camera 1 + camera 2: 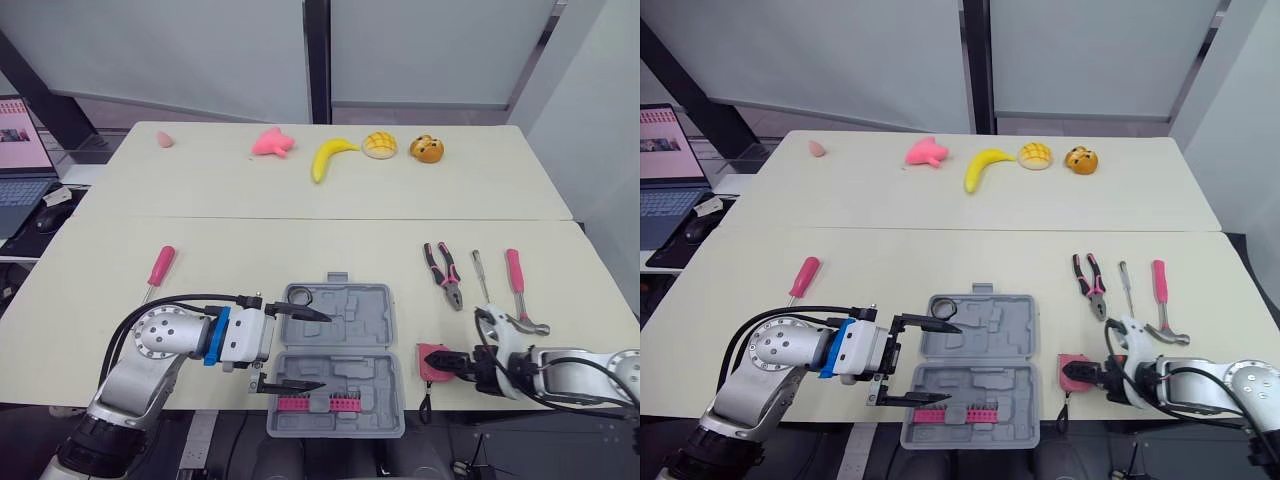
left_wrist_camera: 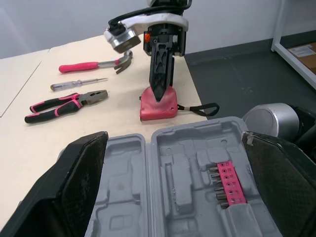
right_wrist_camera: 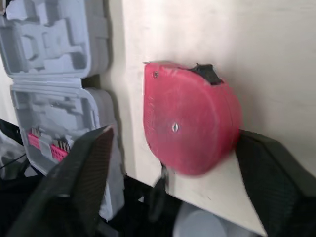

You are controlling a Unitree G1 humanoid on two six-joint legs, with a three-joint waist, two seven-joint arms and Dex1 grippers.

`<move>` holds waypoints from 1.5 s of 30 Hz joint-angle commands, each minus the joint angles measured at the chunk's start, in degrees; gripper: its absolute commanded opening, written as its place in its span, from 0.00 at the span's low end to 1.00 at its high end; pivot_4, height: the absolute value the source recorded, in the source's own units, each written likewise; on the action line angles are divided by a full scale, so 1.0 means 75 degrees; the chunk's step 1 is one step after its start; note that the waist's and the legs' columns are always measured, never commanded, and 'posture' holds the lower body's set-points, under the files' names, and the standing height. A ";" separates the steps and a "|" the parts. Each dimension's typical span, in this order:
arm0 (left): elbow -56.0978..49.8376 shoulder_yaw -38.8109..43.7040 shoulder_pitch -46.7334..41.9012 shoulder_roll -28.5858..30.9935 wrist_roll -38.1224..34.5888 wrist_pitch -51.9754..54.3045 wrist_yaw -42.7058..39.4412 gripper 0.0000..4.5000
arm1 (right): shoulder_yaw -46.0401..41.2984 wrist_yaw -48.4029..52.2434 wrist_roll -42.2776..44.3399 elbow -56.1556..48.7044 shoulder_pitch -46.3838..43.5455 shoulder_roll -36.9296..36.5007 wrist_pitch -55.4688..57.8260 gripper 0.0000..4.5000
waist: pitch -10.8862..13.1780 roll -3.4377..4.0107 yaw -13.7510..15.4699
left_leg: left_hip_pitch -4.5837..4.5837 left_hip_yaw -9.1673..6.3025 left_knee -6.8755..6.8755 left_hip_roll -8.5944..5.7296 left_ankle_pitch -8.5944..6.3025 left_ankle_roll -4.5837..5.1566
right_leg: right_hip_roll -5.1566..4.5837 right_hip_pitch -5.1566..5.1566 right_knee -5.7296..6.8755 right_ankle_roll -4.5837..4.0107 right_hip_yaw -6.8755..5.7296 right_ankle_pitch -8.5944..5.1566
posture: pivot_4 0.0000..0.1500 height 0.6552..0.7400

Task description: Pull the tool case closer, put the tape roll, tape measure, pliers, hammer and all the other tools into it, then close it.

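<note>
Right claw [image 1: 433,363] around one tape measure [image 3: 187,118]; one tool case [image 1: 386,305], one hammer [image 1: 516,285]

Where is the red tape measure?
Head views: the tape measure lies at the table's near edge, robot's right, beside the open tool case, by the right tool.

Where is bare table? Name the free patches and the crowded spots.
Free: the wide stretch between pink screwdriver and pliers, beyond the tool case, up to the banana. Crowded: the right, where pliers, slim screwdriver, hammer and tape measure cluster near the right gripper.
</note>
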 commanded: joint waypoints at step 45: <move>-0.0494 -0.0073 -0.0263 0.0038 -0.0215 0.0345 -0.0039 1.00 | 0.1679 1.0752 -1.3372 0.2437 -0.0421 0.1132 -1.0939 1.00 | -0.0004 0.0002 -0.0008 | 0.0026 0.0011 0.0011 0.0013 0.0001 -0.0005 | 0.0009 0.0013 0.0009 -0.0041 0.0001 0.0028 | 1.00 1.00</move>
